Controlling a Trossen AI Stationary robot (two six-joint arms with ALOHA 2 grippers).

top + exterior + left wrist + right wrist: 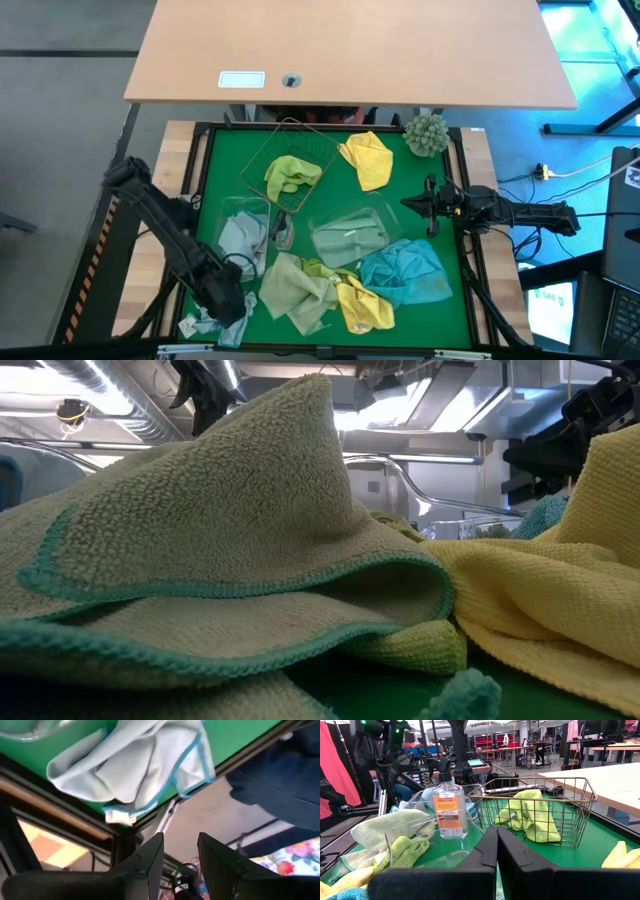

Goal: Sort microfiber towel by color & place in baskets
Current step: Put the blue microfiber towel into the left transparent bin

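The left arm bends down over the near left corner of the green surface. Its left gripper hangs just inside the near edge, and its jaws are a little apart with nothing between them. A light grey-blue towel lies just beside it, flopped over that edge.

The right arm reaches in flat from the right side. Its right gripper points toward the middle, and its jaws are pressed together on nothing.

A tan wire basket sits at the back with a lime green towel inside it. A clear tub on the left holds a grey-blue towel. Another clear tub in the middle is empty. A clear bottle with an orange label stands between the tubs.

A yellow towel lies just right of the wire basket. Near the front, a pale olive towel, another yellow towel and a teal blue towel lie in a pile, touching each other. A fuzzy plant ball sits in the far right corner.
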